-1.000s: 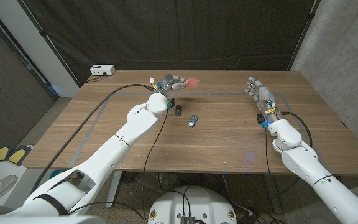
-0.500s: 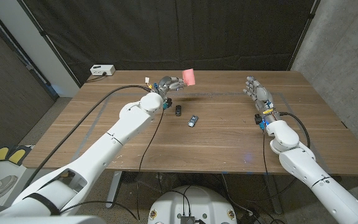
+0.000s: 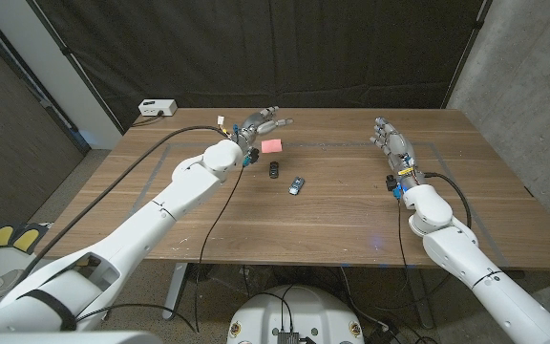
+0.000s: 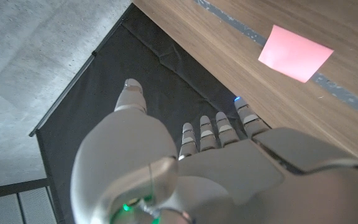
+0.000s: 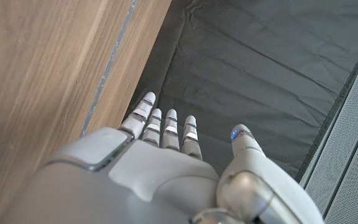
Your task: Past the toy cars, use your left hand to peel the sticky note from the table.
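Note:
A pink sticky note (image 3: 271, 145) lies on the wooden table (image 3: 351, 215), just in front of my left hand (image 3: 261, 123). That hand hovers over the far middle of the table with its fingers spread and nothing in them. In the left wrist view the sticky note (image 4: 294, 53) rests on the wood beyond the fingertips (image 4: 244, 111), apart from them. Two toy cars sit nearer to me: a black one (image 3: 273, 169) and a blue one (image 3: 296, 185). My right hand (image 3: 394, 145) stands at the far right, fingers straight and apart, holding nothing.
A white box (image 3: 157, 108) sits at the table's far left corner. A black curtain (image 3: 285, 48) hangs behind the table. Grey tape lines (image 3: 337, 145) mark a rectangle on the wood. A black cable (image 3: 175, 143) runs along my left arm.
My left hand pinched the pink note and lifted it off the table. It has now opened, and the note has dropped to the table just in front of the hand.

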Robot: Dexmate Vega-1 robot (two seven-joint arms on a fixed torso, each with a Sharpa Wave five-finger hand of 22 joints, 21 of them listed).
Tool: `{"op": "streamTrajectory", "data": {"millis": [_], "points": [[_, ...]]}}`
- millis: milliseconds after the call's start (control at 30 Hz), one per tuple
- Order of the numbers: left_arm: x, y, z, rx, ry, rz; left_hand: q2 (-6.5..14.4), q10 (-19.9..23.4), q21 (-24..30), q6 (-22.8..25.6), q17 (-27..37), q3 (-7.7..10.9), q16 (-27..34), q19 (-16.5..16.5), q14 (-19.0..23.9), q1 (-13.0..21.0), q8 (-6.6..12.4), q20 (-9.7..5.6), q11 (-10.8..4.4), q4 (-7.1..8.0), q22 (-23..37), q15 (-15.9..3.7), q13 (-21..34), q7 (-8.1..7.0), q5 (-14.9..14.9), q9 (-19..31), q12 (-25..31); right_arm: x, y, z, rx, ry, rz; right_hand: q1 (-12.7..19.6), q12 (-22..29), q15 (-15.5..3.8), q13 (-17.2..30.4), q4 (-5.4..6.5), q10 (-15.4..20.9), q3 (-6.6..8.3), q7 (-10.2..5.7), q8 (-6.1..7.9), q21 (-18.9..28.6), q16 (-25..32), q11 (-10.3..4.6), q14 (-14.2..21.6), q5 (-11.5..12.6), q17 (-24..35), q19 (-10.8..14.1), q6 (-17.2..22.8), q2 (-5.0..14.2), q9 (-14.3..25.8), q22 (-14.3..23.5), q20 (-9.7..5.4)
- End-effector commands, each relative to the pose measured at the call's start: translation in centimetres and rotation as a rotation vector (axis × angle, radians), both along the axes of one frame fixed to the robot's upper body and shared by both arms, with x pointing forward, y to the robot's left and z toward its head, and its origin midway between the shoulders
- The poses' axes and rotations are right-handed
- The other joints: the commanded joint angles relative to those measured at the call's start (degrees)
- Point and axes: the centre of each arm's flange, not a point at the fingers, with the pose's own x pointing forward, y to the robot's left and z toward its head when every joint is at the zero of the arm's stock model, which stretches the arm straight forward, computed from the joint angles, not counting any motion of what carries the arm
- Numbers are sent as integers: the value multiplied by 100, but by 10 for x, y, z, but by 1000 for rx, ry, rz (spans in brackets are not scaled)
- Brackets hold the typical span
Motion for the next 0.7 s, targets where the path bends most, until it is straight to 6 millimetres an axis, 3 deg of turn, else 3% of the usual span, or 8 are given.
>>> {"op": "streamTrajectory", "data": {"millis": [33,167,400,500,700], "points": [[-2,13,2,-33,-97,-92,-25,-105,-38,-160,10,-68,32,-61,-66,-113,2,-2,13,20,22,-2,-27,-5,44,11,24,-5,-3,4,20,1,-68,-6,19,6,18,-13,96,-34,-29,5,0,3,-3,86,-19,8,84,77,-57,19,19,2],[1,23,-2,-108,-96,-113,-43,-206,-79,-269,25,-172,60,-111,-79,-382,21,-12,18,143,26,19,-73,-16,38,9,43,-5,-3,1,40,4,-69,-5,26,-10,17,-19,127,-38,-32,14,10,14,-12,132,-16,4,140,109,-65,19,19,5],[9,37,-3,-167,-113,-197,36,-494,-288,-503,49,-335,53,-526,-350,-937,62,57,64,409,43,70,-162,-114,18,3,74,2,-5,0,86,1,-68,-44,50,-21,17,-12,215,-65,-33,35,24,36,4,221,-17,4,234,183,-107,20,19,15],[11,38,-3,-197,-115,-233,130,-575,-354,-553,59,-385,58,-651,-464,-1194,66,101,80,548,56,173,-190,-176,2,0,88,5,-5,4,94,4,-78,-62,67,-19,17,-6,279,-67,-22,46,35,52,8,294,-12,1,303,235,-115,20,19,15],[18,39,-7,-233,-97,-289,199,-724,-463,-650,62,-452,49,-885,-617,-1465,54,157,26,684,73,257,-218,-299,-2,-6,81,14,-3,10,105,12,-62,-75,72,-34,17,-8,315,-73,-13,54,31,58,-2,342,-9,-3,332,277,-134,20,18,9]]}}
